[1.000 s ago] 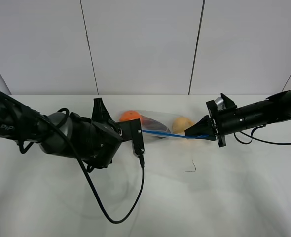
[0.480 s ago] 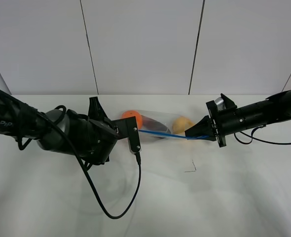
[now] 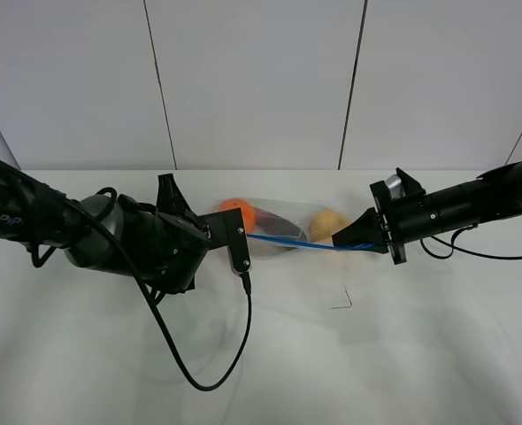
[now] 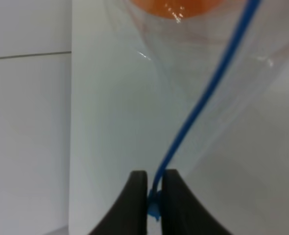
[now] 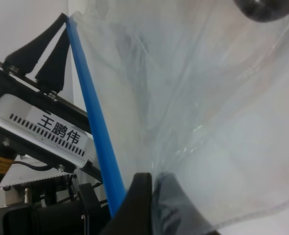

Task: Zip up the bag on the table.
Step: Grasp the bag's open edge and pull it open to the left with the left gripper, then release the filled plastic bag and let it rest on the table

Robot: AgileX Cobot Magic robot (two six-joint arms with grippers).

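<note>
Bag (image 3: pixel 283 223): blue zipper strip (image 3: pixel 289 240) taut between left gripper (image 3: pixel 241 251) and right gripper (image 3: pixel 344 238), each clenched on one end; sealing apparently near complete.

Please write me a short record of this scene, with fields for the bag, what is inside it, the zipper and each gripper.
bag: clear plastic, stretched between both grippers
table: white, under the bag
contents: orange fruit, purple fruit, yellow fruit
zipper strip: blue, taut, runs from gripper to gripper
left gripper: shut on the zipper strip
right gripper: shut on the bag at its other end
zipper sealed: cannot tell
</note>
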